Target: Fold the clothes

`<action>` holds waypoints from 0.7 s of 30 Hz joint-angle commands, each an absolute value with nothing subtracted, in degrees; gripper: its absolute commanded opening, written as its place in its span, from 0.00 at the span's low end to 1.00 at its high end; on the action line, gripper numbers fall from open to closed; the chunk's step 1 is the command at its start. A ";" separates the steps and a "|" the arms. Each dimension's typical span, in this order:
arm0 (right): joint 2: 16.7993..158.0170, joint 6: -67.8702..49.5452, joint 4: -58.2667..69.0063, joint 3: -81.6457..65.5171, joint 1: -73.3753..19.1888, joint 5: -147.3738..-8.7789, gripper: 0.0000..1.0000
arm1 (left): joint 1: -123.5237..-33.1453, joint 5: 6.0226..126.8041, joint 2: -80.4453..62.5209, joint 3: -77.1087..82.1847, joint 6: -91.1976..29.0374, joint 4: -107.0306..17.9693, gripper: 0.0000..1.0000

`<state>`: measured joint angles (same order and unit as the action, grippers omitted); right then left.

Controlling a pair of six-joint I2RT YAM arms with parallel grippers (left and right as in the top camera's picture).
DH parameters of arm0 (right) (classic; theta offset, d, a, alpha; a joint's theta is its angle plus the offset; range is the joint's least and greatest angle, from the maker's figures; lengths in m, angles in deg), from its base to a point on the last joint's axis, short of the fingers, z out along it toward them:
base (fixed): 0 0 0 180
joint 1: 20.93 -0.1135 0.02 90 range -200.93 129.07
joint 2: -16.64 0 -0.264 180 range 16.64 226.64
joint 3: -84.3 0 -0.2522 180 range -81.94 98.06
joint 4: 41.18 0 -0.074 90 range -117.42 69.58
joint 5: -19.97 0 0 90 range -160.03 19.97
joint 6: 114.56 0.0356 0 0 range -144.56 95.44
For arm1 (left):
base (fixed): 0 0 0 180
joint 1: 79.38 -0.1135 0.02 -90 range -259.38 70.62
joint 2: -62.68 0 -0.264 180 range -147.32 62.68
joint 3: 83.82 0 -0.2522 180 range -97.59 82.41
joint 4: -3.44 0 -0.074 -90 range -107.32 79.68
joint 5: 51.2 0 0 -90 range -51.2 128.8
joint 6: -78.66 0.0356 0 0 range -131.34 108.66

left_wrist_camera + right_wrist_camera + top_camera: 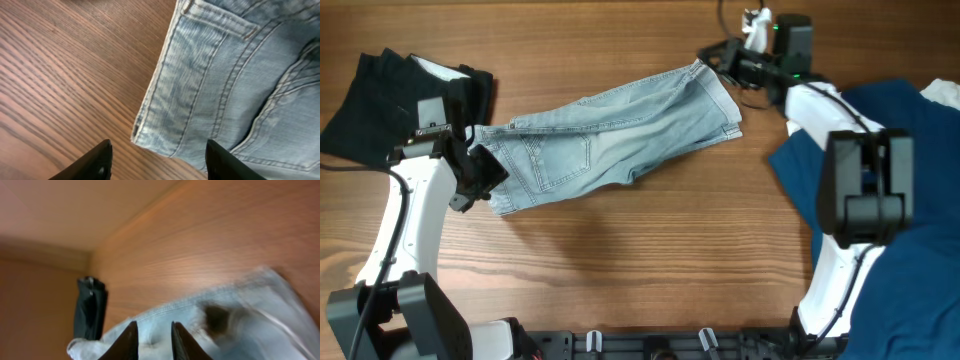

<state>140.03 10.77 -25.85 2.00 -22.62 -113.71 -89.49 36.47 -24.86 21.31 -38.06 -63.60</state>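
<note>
The pale-blue denim shorts (610, 140) lie spread across the middle of the table, waistband at the left and leg hems at the upper right. My left gripper (480, 178) is open at the waistband's lower left corner. In the left wrist view its fingers (157, 162) straddle that corner (165, 125) without holding it. My right gripper (715, 55) is at the far hem corner. In the right wrist view its fingers (152, 340) are close together with no denim pinched between them. A black garment (380, 100) lies at the far left, and a navy one (920, 200) at the right.
Something white (945, 92) shows at the navy garment's top right edge, and another white piece (438, 68) on the black garment. Bare wood tabletop (650, 260) runs in front of the shorts. The arm bases stand along the front edge.
</note>
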 commanded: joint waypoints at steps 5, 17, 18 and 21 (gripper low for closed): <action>138.48 -8.42 1.86 1.96 -24.59 -104.32 0.06 | -89.71 35.68 -24.67 20.59 -35.70 -62.88 0.61; 142.70 22.29 -49.04 2.00 -35.72 -106.98 0.05 | -89.71 35.70 -24.67 20.59 -35.72 -62.77 0.63; 141.56 19.73 -44.67 2.02 -34.78 -106.94 0.05 | -89.71 35.70 -24.67 20.59 -35.72 -62.86 0.64; 139.46 6.71 -23.45 2.20 -31.45 -108.25 0.12 | -89.71 35.70 -24.67 20.59 -35.62 -63.84 0.68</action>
